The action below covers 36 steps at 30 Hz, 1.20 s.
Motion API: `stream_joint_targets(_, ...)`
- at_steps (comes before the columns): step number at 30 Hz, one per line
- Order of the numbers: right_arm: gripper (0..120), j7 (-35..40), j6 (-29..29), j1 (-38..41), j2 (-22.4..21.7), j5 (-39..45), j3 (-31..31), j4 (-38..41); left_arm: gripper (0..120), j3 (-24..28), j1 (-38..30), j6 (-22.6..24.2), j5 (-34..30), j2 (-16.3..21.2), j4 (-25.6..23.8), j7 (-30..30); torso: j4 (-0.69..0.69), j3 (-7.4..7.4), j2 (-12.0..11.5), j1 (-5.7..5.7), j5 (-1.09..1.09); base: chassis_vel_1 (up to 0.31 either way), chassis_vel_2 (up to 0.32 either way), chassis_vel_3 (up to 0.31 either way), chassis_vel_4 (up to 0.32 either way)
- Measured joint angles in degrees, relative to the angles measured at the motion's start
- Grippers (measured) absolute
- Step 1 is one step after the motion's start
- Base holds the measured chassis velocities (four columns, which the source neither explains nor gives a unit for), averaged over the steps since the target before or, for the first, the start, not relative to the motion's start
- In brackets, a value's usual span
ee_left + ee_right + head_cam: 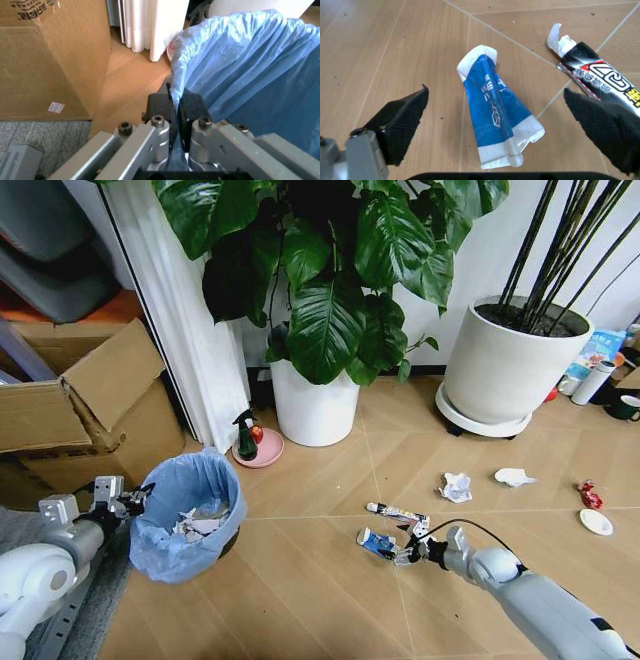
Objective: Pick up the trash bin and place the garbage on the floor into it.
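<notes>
The trash bin [190, 520], dark and lined with a crinkled light-blue bag [250, 67], is at the left with white paper inside. My left gripper [134, 500] [175, 108] is shut on its rim and bag edge. Garbage lies on the floor at the right. A flattened blue-white tube box [377, 542] [495, 120] is nearest, with a black-and-white box [397, 512] [600, 80] beside it. Farther off are two paper wads [456, 486] [513, 476], a red wrapper [590, 495] and a white lid [596, 522]. My right gripper [405, 552] [495, 92] hangs open over the blue-white box, one finger on each side, apart from it.
Cardboard boxes [80, 410] and a grey rug [45, 142] flank the bin on the left. A white curtain [180, 330], two white plant pots [312, 405] [505, 370] and a spray bottle on a pink saucer [246, 438] stand behind. Bottles and a dark mug [628, 408] are at the far right.
</notes>
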Motion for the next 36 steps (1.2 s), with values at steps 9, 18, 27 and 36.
stream_joint_targets(9, 97, 0.30, -0.72, 5.18, 3.16, -1.03, -3.96, -6.30, 0, -0.73, 0.01, -0.06, -0.08, -0.21, 0.15, 0.02, -0.02, 0.00, 0.00, 0.01, -0.02, 0.000, 0.000, 0.000, 0.000)
stream_joint_targets(18, 67, -1.38, -1.30, 8.97, 6.56, -1.26, -6.24, -11.96, 0, -1.87, 0.37, -0.07, -0.61, 0.05, 0.16, 0.07, 0.00, 0.00, 0.00, 0.01, -0.01, 0.000, 0.000, 0.000, 0.000)
stream_joint_targets(27, 34, -2.35, -1.84, 10.03, 7.14, -1.46, -7.91, -13.74, 0, -2.18, 0.37, -0.07, -0.90, 0.20, 0.32, 0.10, -0.02, 0.00, 0.00, 0.01, -0.01, 0.000, 0.000, 0.000, 0.000)
stream_joint_targets(36, 2, -2.81, -2.02, 10.27, 6.97, -2.40, -7.64, -14.72, 0, -1.68, 0.16, 0.00, -0.78, -0.28, 0.28, 0.05, -0.01, 0.00, 0.00, 0.01, -0.01, 0.000, 0.000, 0.000, 0.000)
